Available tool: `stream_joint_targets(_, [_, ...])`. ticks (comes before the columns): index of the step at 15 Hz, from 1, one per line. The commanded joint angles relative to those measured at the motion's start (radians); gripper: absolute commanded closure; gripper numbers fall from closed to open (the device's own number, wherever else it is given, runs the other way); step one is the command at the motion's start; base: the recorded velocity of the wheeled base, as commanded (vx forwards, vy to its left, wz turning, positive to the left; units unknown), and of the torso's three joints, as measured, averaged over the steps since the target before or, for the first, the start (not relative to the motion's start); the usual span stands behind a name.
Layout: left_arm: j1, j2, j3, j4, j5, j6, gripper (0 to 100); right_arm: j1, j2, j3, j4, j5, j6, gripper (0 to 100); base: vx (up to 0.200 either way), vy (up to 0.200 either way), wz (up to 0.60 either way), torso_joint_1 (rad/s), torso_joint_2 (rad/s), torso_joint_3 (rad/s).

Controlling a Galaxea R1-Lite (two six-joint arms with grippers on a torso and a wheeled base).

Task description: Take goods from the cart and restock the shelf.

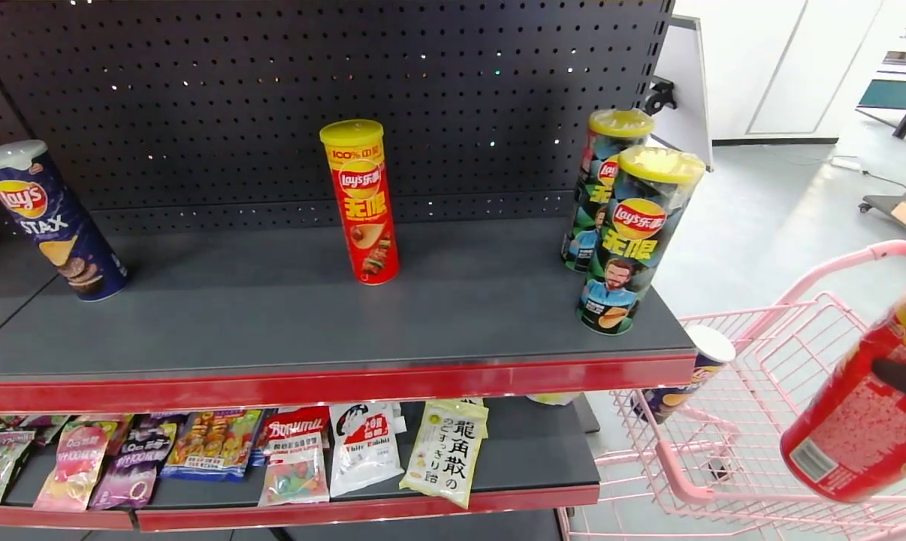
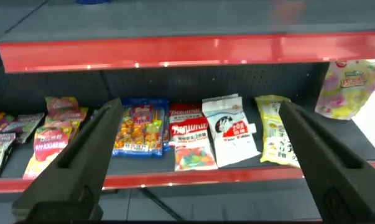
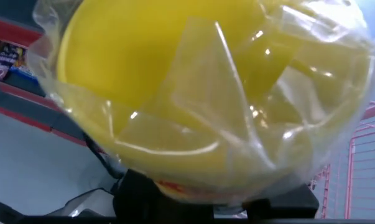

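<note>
Right end effector [image 1: 901, 382] holds red can [image 1: 851, 428] over cart [image 1: 671, 469]; left end effector [image 2: 199, 106] wide.

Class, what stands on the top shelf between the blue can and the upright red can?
Nothing: the head view shows bare top shelf between the blue can and upright red can.

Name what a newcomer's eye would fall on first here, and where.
A red chip can tilts in the right gripper above the pink cart, its yellow lid facing the wrist camera. On the top shelf another red can stands mid-shelf, a blue can at its left end, two green cans at its right.
</note>
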Motion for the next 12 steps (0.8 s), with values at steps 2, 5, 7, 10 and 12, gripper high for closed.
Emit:
stream_joint_targets(2, [0.000, 0.001, 0.000, 0.001, 0.001, 0.001, 0, 0.002, -0.034, 0.020, 0.001, 0.045, -0.008, 100, 0.000, 0.200, 0.00, 0.000, -0.01, -0.002])
stream_joint_targets(5, [0.000, 0.001, 0.000, -0.001, 0.001, 0.001, 0, 0.002, -0.057, 0.024, 0.002, 0.060, -0.020, 100, 0.000, 0.200, 0.00, 0.007, 0.00, -0.007])
stream_joint_targets(7, [0.000, 0.001, 0.000, 0.001, 0.001, 0.001, 0, 0.002, -0.058, 0.027, 0.002, 0.060, -0.020, 100, 0.000, 0.200, 0.00, 0.002, 0.00, 0.002])
stream_joint_targets(10, [0.000, 0.001, 0.000, 0.001, 0.001, -0.001, 0, 0.003, -0.061, 0.040, 0.001, 0.073, -0.020, 100, 0.000, 0.200, 0.00, 0.002, 0.00, 0.004])
stream_joint_targets(12, [0.000, 0.001, 0.000, 0.001, 0.001, -0.001, 0, 0.007, -0.063, 0.040, 0.001, 0.111, -0.020, 100, 0.000, 0.100, 0.00, 0.001, 0.00, 0.001])
